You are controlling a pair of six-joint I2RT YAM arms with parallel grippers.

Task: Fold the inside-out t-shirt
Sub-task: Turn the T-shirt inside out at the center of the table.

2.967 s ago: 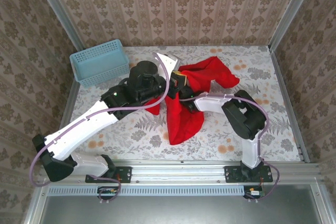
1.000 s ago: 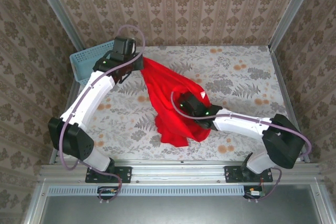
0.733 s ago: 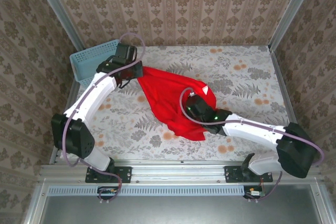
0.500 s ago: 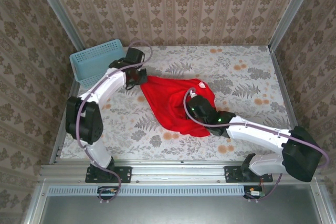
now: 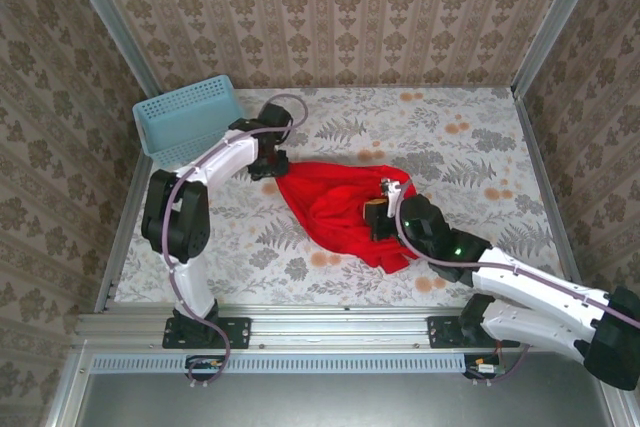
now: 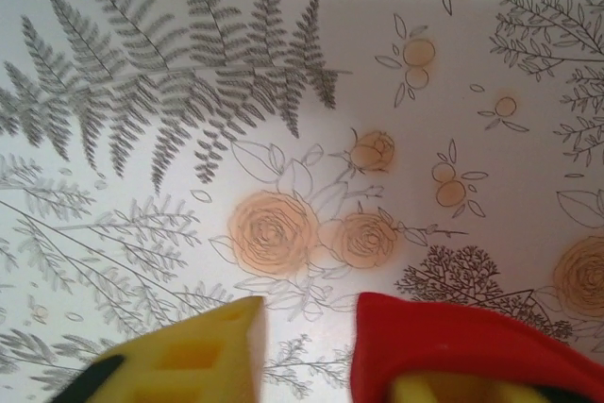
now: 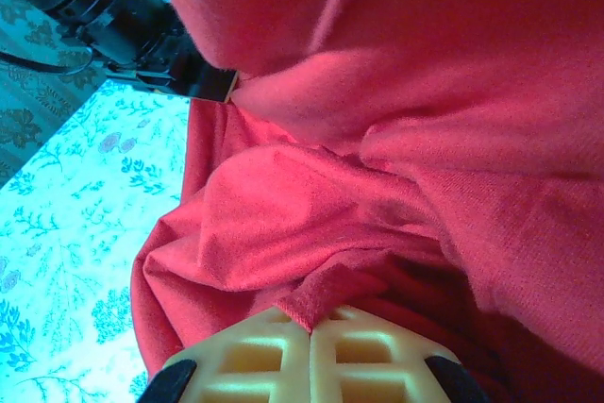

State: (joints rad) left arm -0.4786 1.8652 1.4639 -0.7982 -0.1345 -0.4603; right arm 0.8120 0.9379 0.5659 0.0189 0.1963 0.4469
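Red knit cloth, soft and limp: the inside-out t-shirt (image 5: 335,209) lies bunched in a rumpled heap at the middle of the flower-printed table (image 5: 470,137), between the two arms. It looks light and will probably sag, drape and slide rather than hold any shape, so a pinch on a hem, shoulder seam or sleeve edge should serve better than a grab at the loose middle. The right gripper (image 7: 311,327) is clamped tight on what looks like a hemmed edge in the heap's right part. The left gripper (image 6: 307,327), at the far left corner, has its jaws parted, with table showing between them and a flap of red draped over one but not pinched.
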